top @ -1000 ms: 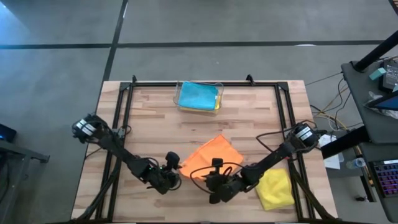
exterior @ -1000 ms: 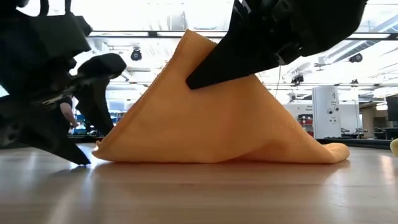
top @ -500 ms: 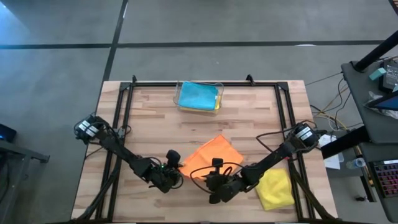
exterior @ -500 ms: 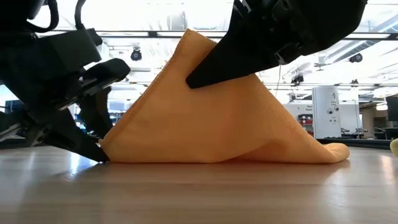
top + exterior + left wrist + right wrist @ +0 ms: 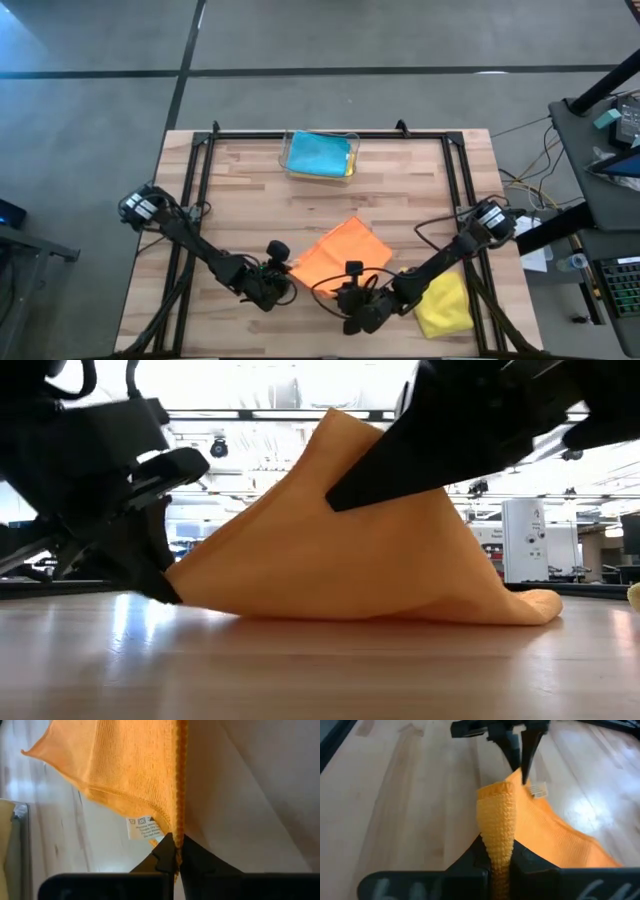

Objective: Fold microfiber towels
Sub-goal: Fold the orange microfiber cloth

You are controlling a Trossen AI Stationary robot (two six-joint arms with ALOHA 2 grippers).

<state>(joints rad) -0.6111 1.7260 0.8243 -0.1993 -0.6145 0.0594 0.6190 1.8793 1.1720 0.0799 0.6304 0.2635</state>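
The orange towel [image 5: 338, 253] lies near the middle of the wooden table [image 5: 250, 215], toward its near edge, and both grippers grasp it. The left gripper [image 5: 283, 276] is clenched on the towel's near-left corner, low at the tabletop; its wrist view shows the two dark fingertips [image 5: 166, 851] pinched together on the stitched edge, with the white care label [image 5: 141, 827] just beside them. The right gripper [image 5: 350, 293] is clamped on the near edge of the towel, to the right of the left one, and holds that part lifted. In the low view the orange cloth [image 5: 350, 540] rises to a peak under the right gripper's fingers and slopes down on both sides to the table, its far-right end lying flat. A yellow towel [image 5: 442, 305] lies flat at the near right of the table, partly under the right arm. At the far edge stands a clear plastic bin [image 5: 319, 157] holding a light blue towel [image 5: 315, 153] with a bit of yellow showing at one side.
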